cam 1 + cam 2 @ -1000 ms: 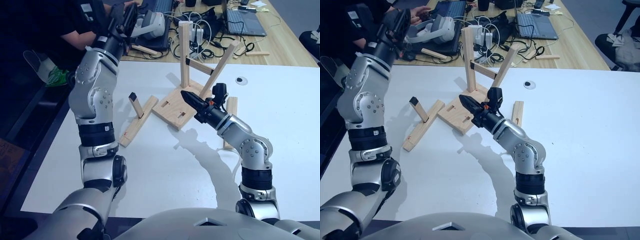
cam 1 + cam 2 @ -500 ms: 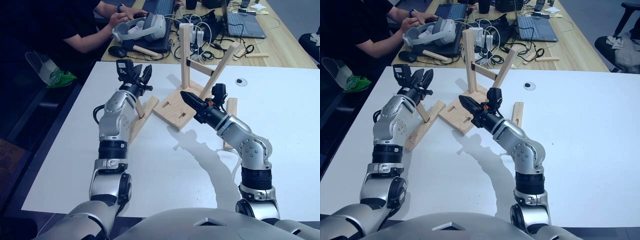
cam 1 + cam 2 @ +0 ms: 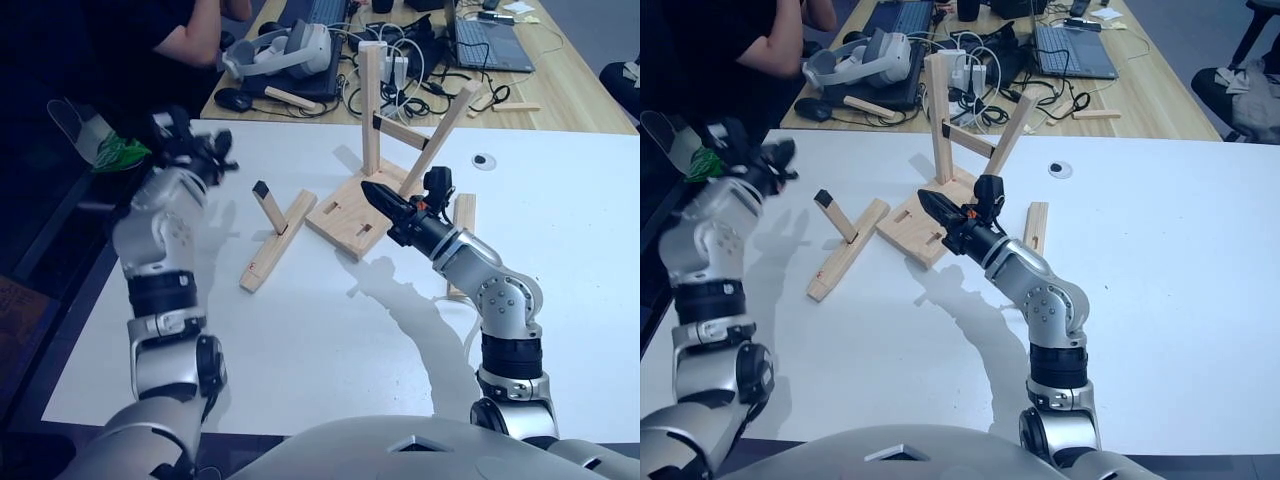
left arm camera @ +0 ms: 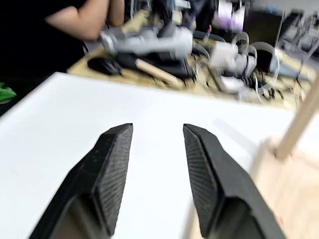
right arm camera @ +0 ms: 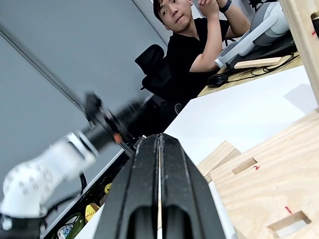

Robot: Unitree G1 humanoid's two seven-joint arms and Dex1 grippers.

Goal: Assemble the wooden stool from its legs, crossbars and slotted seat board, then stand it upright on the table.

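The slotted seat board (image 3: 352,218) lies flat on the white table (image 3: 330,340). Two legs (image 3: 371,105) stand up from it, and a crossbar (image 3: 402,133) joins them. Left of the board lies a loose leg (image 3: 278,240) with a short dark-tipped piece (image 3: 265,205) sticking up from it. Another wooden piece (image 3: 463,213) lies to the board's right. My right gripper (image 3: 374,194) is shut with nothing in it, its tip held well above the table by the seat board (image 5: 269,189). My left gripper (image 4: 157,128) is open above bare table near the far left edge, left of the loose leg.
Behind the white table stands a wooden desk (image 3: 560,85) with laptops, cables and a headset (image 3: 275,52), where a person sits. A small dark round cap (image 3: 483,160) is set in the table at the back right. The table's left edge (image 3: 110,290) drops to the floor.
My left arm swung down from a raised pose to the loose leg, then moved left and away from it. The right arm and the wooden parts have stayed put.
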